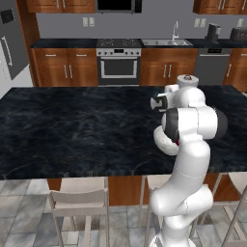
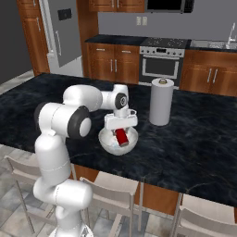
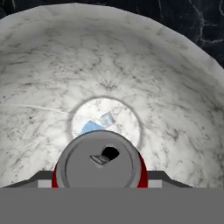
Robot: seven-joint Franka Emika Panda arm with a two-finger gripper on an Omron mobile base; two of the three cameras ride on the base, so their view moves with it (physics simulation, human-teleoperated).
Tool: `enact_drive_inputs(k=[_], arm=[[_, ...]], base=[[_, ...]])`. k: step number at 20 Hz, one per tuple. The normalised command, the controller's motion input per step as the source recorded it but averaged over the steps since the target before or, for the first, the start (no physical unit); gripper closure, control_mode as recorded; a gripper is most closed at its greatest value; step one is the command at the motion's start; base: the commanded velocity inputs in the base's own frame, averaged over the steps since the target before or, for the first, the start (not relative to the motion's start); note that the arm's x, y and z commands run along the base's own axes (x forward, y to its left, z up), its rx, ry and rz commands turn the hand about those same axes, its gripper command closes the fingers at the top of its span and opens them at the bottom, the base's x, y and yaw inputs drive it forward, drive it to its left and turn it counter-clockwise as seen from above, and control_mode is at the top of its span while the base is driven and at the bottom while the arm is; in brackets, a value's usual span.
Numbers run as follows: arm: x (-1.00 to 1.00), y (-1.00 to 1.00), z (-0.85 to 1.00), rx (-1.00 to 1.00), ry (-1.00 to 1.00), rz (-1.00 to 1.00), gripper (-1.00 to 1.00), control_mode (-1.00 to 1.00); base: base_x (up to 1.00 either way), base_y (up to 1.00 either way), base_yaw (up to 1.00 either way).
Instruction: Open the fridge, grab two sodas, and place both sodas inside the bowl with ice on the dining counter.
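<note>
The robot is holding a red can (image 2: 121,137) over the white bowl (image 2: 107,143), in the middle of the right base view, low and a bit left of a tall paper roll (image 2: 161,101). The bowl is sitting on the black worktop (image 2: 194,134). The tool (image 2: 120,130) is pointing down into the bowl and is gripping the can by its sides, with the jaws only partly open, just wide enough for the can. In the hand view the can's grey top (image 3: 99,162) is sitting at the bottom middle, and the bowl's rim (image 3: 192,48) is curving all around it, with a little ice (image 3: 99,124) shining blue and white at the bottom of the bowl. I think the step now is putting this can into the bowl. To do it well, the arm should be going down slowly, keeping the can over the middle and away from the rim, and letting go only when the can is low, so it is not dropping hard or tipping the bowl. I cannot see a second can. The fridge (image 2: 65,32) is standing far off at the upper left of the right base view.
</note>
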Motion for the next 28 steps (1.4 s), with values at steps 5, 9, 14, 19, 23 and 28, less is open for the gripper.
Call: enact_drive_inputs(k=[5,9,14,19,23,28], arm=[[0.02,0.07,-0.12,0.01,0.00,0.07,1.00,-1.00],[0.00,0.00,-0.12,0.01,0.00,0.08,1.00,-1.00],[0.00,0.00,-0.14,0.01,0.00,0.08,-1.00,-1.00],[-0.03,0.00,-0.09,0.02,0.00,0.07,-1.00,-1.00],[-0.56,0.00,0.00,0.01,-0.07,0.00,-1.00,-1.00],[-0.69,0.00,0.10,0.00,-0.10,0.00,-1.00,-1.00]], base=[[0.00,0.00,0.00],[0.00,0.00,0.00],[0.00,0.00,0.00],[0.00,0.00,0.00],[0.00,0.00,0.00],[0.00,0.00,0.00]])
